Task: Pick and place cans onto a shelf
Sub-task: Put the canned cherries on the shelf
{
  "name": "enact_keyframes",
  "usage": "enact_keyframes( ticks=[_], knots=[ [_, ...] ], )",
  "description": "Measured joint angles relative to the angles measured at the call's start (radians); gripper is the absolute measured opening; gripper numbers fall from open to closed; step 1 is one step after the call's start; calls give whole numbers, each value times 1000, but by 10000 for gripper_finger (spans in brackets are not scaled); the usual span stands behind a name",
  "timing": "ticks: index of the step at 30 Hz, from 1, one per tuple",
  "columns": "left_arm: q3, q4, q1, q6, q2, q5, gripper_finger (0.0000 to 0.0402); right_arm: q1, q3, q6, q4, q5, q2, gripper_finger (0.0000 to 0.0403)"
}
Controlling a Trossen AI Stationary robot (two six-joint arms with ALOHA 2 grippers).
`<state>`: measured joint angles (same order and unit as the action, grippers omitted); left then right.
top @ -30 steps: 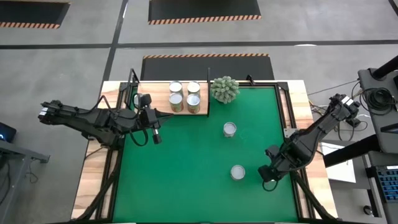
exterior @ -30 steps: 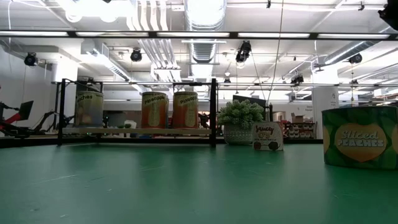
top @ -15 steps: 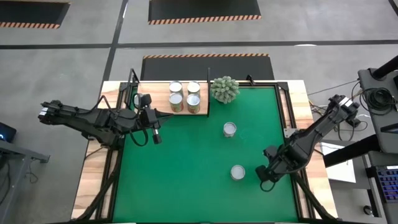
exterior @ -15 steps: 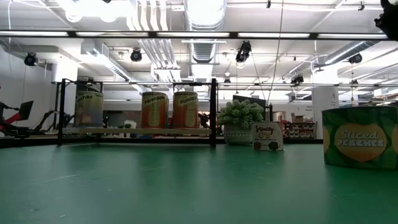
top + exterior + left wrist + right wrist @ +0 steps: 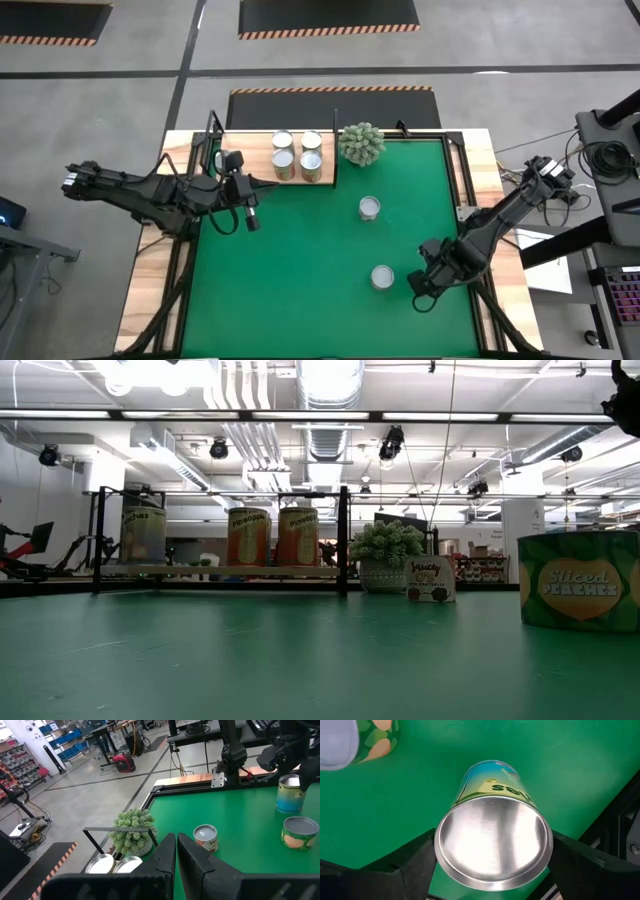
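My right gripper (image 5: pixel 492 870) pinches 1 can (image 5: pixel 492 842) at the mat's (image 5: pixel 300 290) lower right, beside another can (image 5: pixel 382 277); left gripper (image 5: pixel 176 851), fingers together, waits beside the shelf (image 5: pixel 262 155).

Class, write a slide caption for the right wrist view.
Right gripper straddling a silver-topped can on the green mat.

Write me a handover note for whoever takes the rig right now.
Left gripper: shut, empty, over the mat beside the shelf.
Right gripper: around a blue can on the mat's right side; grip unclear.
Done: at least five cans on the shelf.
Left: the blue can, plus two loose cans on the mat, one mid-mat, one nearer the right gripper.
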<state>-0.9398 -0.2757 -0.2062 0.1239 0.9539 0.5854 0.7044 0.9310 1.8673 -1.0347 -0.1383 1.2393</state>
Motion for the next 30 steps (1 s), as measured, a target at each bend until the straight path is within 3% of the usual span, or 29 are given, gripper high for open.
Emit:
enact_keyframes(
  ticks=[5, 10, 17, 23, 30],
  knots=[
    [11, 15, -3, 21, -12, -1, 0, -13, 4, -55, -28, 8, -15, 303],
    [32, 49, -3, 26, -54, -2, 0, -35, 92, -105, -207, 12, -44, 303],
    [82, 93, -3, 36, -122, -1, 0, -99, 282, -243, -380, 232, -54, 321],
    [174, 238, -3, 104, -207, 0, 0, -230, 453, -505, -367, 419, -20, 322],
    [191, 256, -2, 112, -268, 1, 0, -440, 664, -950, -274, 463, 119, 323]
  ],
)
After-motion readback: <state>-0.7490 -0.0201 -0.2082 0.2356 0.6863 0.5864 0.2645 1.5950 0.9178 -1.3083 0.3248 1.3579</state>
